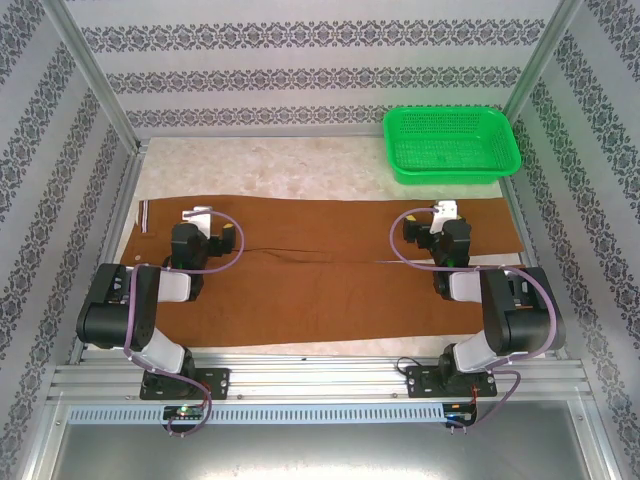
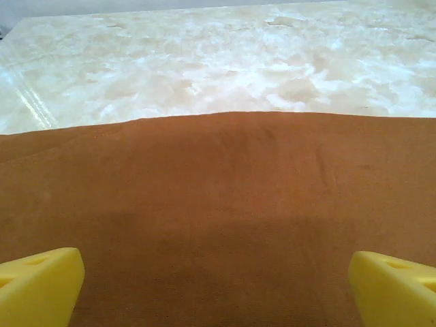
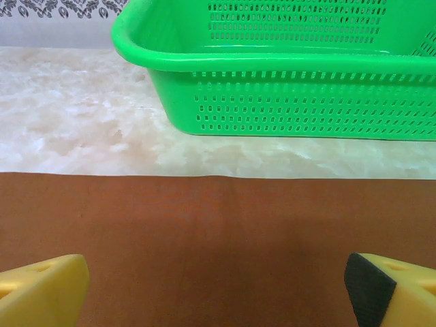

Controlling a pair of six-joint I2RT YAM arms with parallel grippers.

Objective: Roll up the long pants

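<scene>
The long pants (image 1: 320, 290) lie flat and spread across the table, waistband (image 1: 146, 215) at the left and leg ends at the right. My left gripper (image 1: 205, 222) hovers over the far edge of the pants near the waist. In the left wrist view its yellow fingers (image 2: 37, 286) stand wide apart, the left gripper (image 2: 218, 293) open over the brown cloth (image 2: 218, 191). My right gripper (image 1: 438, 222) is over the far edge near the leg ends. It is likewise open (image 3: 218, 289), with only the cloth (image 3: 218, 225) between its fingers (image 3: 41, 289).
A green plastic basket (image 1: 452, 143) stands at the back right, just beyond the pants; its wall (image 3: 293, 102) is close ahead of the right gripper. Bare marble tabletop (image 1: 270, 165) lies behind the pants. Patterned walls close in the table.
</scene>
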